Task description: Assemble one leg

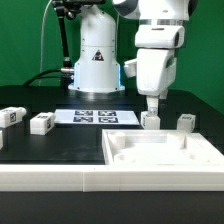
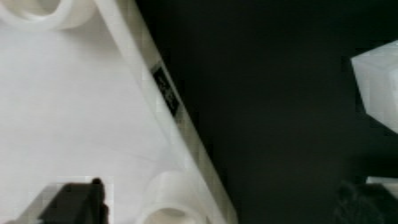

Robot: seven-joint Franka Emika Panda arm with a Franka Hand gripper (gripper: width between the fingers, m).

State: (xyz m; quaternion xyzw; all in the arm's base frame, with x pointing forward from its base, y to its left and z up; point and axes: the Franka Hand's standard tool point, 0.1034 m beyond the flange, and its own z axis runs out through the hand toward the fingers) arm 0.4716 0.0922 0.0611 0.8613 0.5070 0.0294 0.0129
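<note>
- Behind the big white tray at the bench's front edge, the gripper hangs just above one leg, its fingers apart and empty.
- A second post stands near it. A third post and a fourth post wait toward the bench edge on the exterior view's left, past the marker board.
- The step in hand looks like the reach to pick up a leg. The next move calls for centring on it, lowering, then closing squarely.
</note>
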